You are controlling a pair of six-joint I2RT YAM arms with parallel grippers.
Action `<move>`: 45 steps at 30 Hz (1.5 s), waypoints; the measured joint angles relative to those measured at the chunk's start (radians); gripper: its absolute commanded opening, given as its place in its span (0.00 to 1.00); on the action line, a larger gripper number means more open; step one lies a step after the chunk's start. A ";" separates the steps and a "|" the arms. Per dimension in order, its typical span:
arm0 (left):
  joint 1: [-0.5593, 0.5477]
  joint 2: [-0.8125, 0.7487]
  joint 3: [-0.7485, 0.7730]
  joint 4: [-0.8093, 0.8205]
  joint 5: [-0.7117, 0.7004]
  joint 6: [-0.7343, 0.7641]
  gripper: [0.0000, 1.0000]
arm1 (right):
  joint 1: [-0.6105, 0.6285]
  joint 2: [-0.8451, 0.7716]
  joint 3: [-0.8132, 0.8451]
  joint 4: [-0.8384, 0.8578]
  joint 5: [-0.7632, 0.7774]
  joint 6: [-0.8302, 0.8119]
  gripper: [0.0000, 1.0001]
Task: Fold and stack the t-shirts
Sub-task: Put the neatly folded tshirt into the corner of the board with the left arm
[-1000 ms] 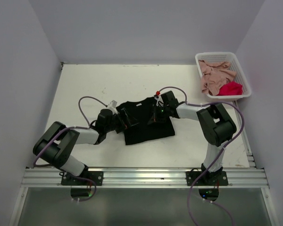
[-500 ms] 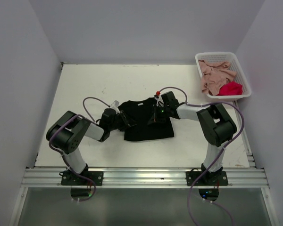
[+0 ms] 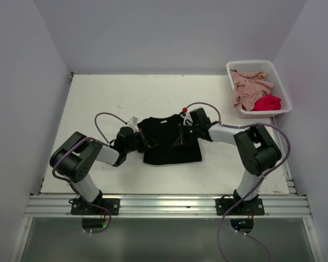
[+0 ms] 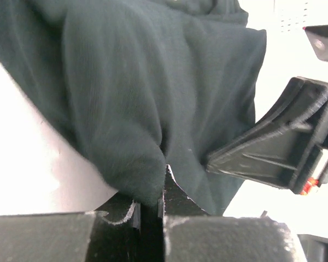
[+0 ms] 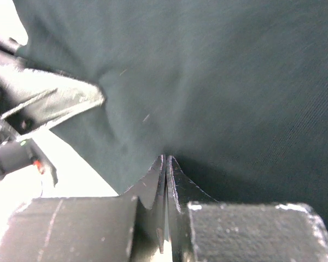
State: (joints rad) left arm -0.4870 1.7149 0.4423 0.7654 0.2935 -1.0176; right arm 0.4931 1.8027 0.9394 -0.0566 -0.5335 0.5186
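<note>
One side of the black t-shirt (image 3: 165, 150) is pinched: left claw (image 4: 163, 183) clamps its left edge, right claw (image 5: 166, 164) is shut on nothing over its right.

Our left gripper (image 3: 146, 142) and right gripper (image 3: 181, 137) sit low at frame centre, facing each other, elbows bent outward; both have jaws shut, but only the left pinches the black t-shirt (image 3: 168, 153).

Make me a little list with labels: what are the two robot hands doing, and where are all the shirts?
Left gripper: shut, pinching the black t-shirt at its left edge
Right gripper: shut, holding nothing, over the same shirt's right side
Shirt's place: lying on the table, between the two arms
Basket: far right corner, holds a pink shirt and a red shirt
</note>
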 measured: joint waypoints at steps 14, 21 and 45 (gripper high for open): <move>0.117 -0.356 0.042 -0.329 -0.239 0.069 0.00 | -0.010 -0.438 0.071 -0.163 0.042 -0.052 0.01; 0.299 -0.151 0.130 -0.391 -0.237 0.060 0.00 | -0.023 -0.557 0.072 -0.297 0.099 -0.076 0.00; 0.735 0.238 0.435 -0.253 -0.303 -0.322 0.00 | -0.047 -0.584 0.047 -0.458 0.146 -0.128 0.00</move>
State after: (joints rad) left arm 0.2481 1.9533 0.8768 0.5121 -0.0097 -1.3392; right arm 0.4458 1.2186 0.9867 -0.5144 -0.3874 0.3908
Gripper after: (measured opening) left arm 0.074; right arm 0.009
